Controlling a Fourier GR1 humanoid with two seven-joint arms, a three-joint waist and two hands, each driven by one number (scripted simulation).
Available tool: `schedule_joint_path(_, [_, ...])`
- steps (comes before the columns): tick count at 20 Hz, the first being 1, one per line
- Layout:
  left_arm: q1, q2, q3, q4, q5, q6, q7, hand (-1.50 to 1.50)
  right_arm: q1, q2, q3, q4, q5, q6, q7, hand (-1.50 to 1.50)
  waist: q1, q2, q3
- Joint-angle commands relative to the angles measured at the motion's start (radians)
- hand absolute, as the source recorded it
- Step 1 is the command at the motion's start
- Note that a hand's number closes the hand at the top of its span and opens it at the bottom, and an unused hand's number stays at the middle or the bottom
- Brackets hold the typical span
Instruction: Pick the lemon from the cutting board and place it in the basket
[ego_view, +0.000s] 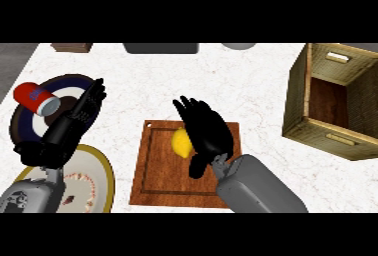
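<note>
The right hand hangs over the lemon on the cutting board, fingers spread, so I reckon grasping comes next, before the basket.

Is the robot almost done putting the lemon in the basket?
Not yet, it is near the start. The lemon lies on the cutting board, so nothing is moved. The right hand is over it with straight fingers, right beside the lemon but not curled round it. Grabbing, lifting and carrying it to the basket at the right are all left. The left hand rests open at the left.
</note>
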Motion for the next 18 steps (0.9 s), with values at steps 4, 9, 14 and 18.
schedule_joint_path(4, [0.042, -0.004, 0.047, -0.025, 0.004, -0.057, -0.004, 0.0, 0.028, 0.026, -0.038, -0.007, 0.011, 0.026, -0.07, -1.5, 0.0, -0.001, 0.0])
schedule_joint_path(9, [-0.04, -0.033, 0.073, 0.049, -0.029, -0.056, -0.006, 0.0, 0.017, 0.03, 0.005, -0.029, 0.006, 0.021, -0.015, -1.5, -0.001, -0.001, 0.0])
schedule_joint_path(14, [0.01, -0.046, 0.068, -0.006, -0.036, -0.072, 0.015, 0.0, -0.011, 0.03, 0.032, 0.016, 0.0, 0.025, 0.03, -1.5, 0.003, -0.001, 0.0])
schedule_joint_path(18, [0.012, -0.083, 0.044, -0.03, -0.078, -0.042, 0.028, 0.0, -0.016, 0.03, 0.068, 0.122, 0.027, -0.043, -0.012, -1.5, 0.004, 0.0, 0.0])
